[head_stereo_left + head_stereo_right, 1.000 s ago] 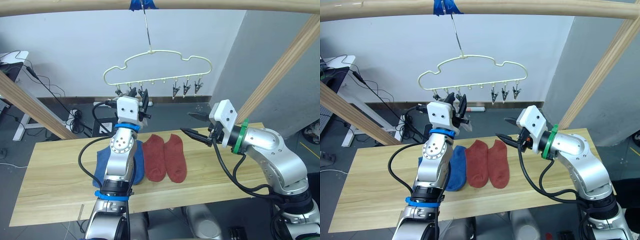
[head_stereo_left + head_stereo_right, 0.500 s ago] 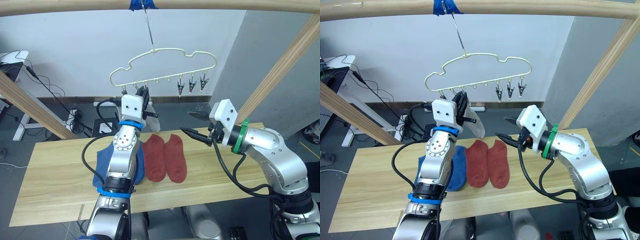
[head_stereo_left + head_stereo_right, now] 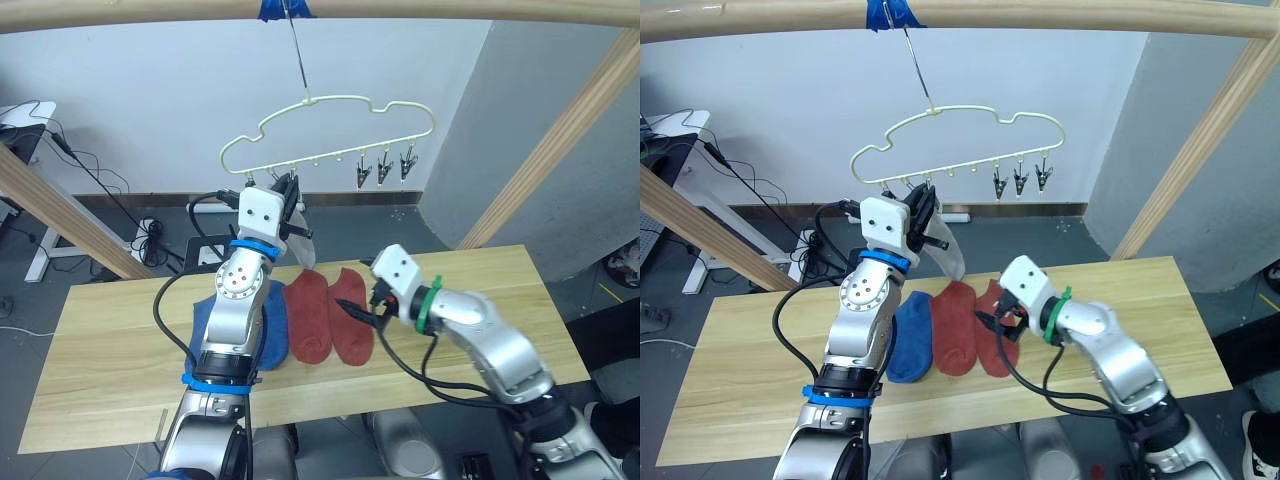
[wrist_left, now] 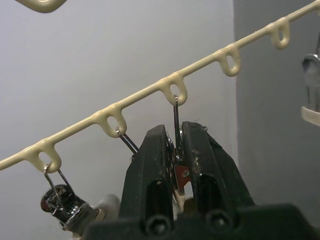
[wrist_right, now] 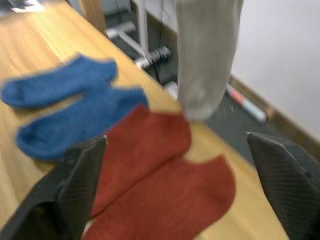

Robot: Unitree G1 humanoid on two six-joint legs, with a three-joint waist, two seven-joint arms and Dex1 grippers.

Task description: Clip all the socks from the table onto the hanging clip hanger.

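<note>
The left arm is raised upright, its black two-fingered claw pinched nearly closed. The right claw is lowered, fingers spread wide.

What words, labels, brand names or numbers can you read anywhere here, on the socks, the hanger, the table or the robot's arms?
None can be read.
The rust-red socks, blue socks and grey sock are plain.
The clip hanger and table carry no print.
The blue tape on the wooden pole bears no writing.
The left gripper and right gripper show no markings.
</note>
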